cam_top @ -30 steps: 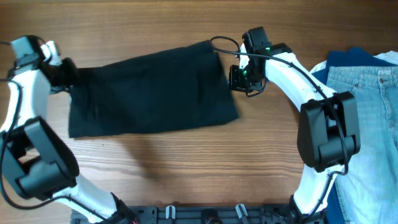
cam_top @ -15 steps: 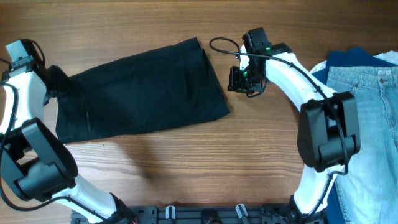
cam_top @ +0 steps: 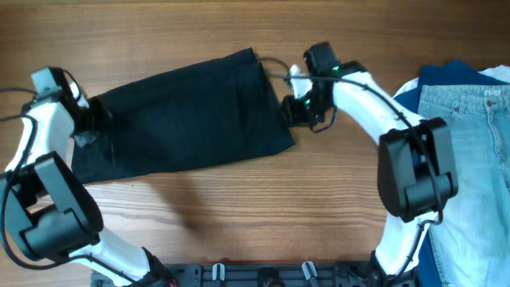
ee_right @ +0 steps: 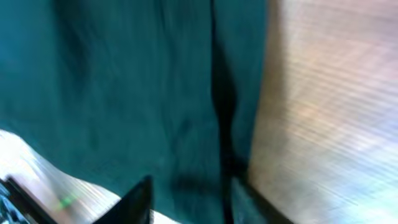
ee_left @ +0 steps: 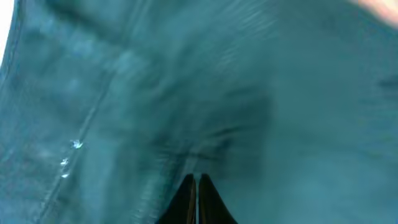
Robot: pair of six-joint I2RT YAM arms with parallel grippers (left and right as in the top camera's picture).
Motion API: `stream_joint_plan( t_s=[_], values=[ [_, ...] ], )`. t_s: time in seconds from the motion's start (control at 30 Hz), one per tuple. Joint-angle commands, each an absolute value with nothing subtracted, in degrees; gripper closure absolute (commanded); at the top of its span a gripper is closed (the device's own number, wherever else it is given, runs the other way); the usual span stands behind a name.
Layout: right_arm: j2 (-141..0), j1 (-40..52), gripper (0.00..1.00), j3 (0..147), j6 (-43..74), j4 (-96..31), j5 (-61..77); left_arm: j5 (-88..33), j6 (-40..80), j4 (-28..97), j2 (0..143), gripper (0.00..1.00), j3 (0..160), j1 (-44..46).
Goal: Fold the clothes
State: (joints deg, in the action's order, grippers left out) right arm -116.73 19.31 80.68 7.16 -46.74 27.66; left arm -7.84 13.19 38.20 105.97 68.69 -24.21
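Across the left and middle of the table [cam_top: 239,215] the black garment [cam_top: 183,112] is spread flat and slightly aslant, already folded into a layered band. Its left end is met by the left gripper [cam_top: 94,121], whose jaws are seen closed tight in the wrist view, with creases drawn toward the tips, but no cloth is held between them. At the right edge the right gripper [cam_top: 293,112] is held with its jaws apart, over the hem and gripping nothing. The step is judged to be the straightening of the already folded garment. Next, a closing on the right hem is called for, then a lift. Bare wood is left in front of and behind the cloth. To the right, the jeans [cam_top: 470,159] are laid over the blue garment [cam_top: 446,76].
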Motion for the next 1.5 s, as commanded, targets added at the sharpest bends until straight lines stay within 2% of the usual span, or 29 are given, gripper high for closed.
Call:
stream_joint_plan(
  t_s=[0.0, 0.03, 0.1, 0.13, 0.2, 0.27, 0.37, 0.4, 0.5, 0.53, 0.57, 0.6, 0.63, 0.73, 0.8, 0.9, 0.97, 1.0, 1.1, 1.2, 1.27, 1.33, 1.47],
  values=[
    [-120.4, 22.0, 0.68, 77.6, 11.7, -47.5, 21.3, -2.5, 12.5, 36.4, 107.0, 0.96, 64.8, -24.7],
    [-120.5, 21.8, 0.69, 77.6, 13.8, -47.6, 20.1, -2.5, 12.5, 36.5, 107.1, 0.96, 64.8, -24.8],
    [-120.5, 21.0, 0.84, 77.6, 15.1, -48.4, 19.5, -2.4, 12.4, 36.4, 107.0, 0.96, 64.8, -24.8],
    [-120.5, 20.6, 0.95, 77.6, 15.2, -49.5, 19.0, -2.5, 12.4, 36.2, 107.0, 0.95, 64.8, -24.8],
    [-120.5, 19.8, 0.96, 77.6, 16.5, -53.8, 16.4, -2.4, 12.4, 35.7, 107.0, 0.94, 64.8, -24.8],
    [-120.2, 19.6, 0.96, 77.6, 21.5, -63.7, 7.9, -2.5, 12.2, 35.3, 107.0, 0.93, 64.9, -24.8],
    [-118.9, 19.6, 0.95, 77.6, 24.2, -66.8, 7.0, -2.5, 12.2, 35.6, 106.9, 0.92, 65.5, -24.8],
    [-117.4, 19.6, 0.92, 77.6, 24.1, -66.1, 7.0, -2.5, 12.2, 36.1, 106.8, 0.91, 66.0, -24.8],
    [-110.9, 19.6, 0.71, 78.0, 17.0, -59.0, 9.1, -3.6, 12.2, 38.2, 106.1, 0.84, 68.1, -24.8],
    [-108.3, 19.6, 0.63, 78.3, 12.9, -55.8, 11.3, -3.9, 12.2, 38.9, 105.6, 0.82, 68.9, -24.8],
    [-105.9, 19.6, 0.46, 78.5, 9.8, -51.7, 13.6, -5.0, 12.2, 39.8, 104.8, 0.81, 69.7, -24.8],
    [-104.2, 19.6, 0.39, 78.5, 9.3, -47.9, 14.7, -6.4, 12.2, 40.7, 104.2, 0.79, 70.3, -24.8],
    [-103.0, 19.6, 0.39, 78.5, 9.5, -43.5, 16.3, -8.0, 12.2, 41.6, 103.5, 0.78, 70.7, -24.8],
    [-103.3, 19.7, 0.59, 78.5, 15.9, -33.0, 24.2, -11.2, 12.5, 46.4, 102.1, 0.65, 70.8, -24.8],
    [-105.9, 20.4, 0.78, 78.5, 19.7, -30.2, 30.7, -7.7, 12.5, 49.9, 102.2, 0.54, 70.8, -25.3],
    [-110.4, 22.7, 0.87, 78.4, 21.1, -31.6, 33.1, -5.5, 12.9, 49.5, 102.2, 0.32, 70.8, -28.9],
    [-113.9, 24.1, 0.92, 78.4, 24.3, -34.2, 33.1, -8.7, 12.1, 45.8, 102.3, 0.15, 70.8, -32.5],
    [-115.2, 24.4, 0.94, 78.4, 26.0, -35.1, 33.1, -10.6, 10.2, 44.4, 102.3, 0.12, 70.8, -33.8],
    [-118.7, 24.4, 0.96, 78.3, 31.9, -36.5, 33.1, -16.2, 4.9, 41.5, 102.3, 0.08, 70.8, -38.5],
    [-119.9, 24.4, 0.96, 78.3, 33.3, -36.8, 32.5, -17.6, 2.9, 39.7, 103.5, 0.07, 70.8, -42.3],
    [-119.9, 24.4, 0.96, 78.3, 33.4, -36.9, 31.8, -22.8, 0.1, 38.9, 105.5, 0.07, 70.8, -43.9],
    [-119.9, 24.4, 0.96, 78.3, 33.4, -36.9, 31.3, -28.7, -2.9, 38.5, 108.9, 0.08, 70.8, -44.5],
    [-119.9, 24.4, 0.96, 78.3, 33.4, -36.7, 30.8, -32.1, -7.6, 39.0, 114.4, 0.13, 70.8, -44.4]
  ],
)
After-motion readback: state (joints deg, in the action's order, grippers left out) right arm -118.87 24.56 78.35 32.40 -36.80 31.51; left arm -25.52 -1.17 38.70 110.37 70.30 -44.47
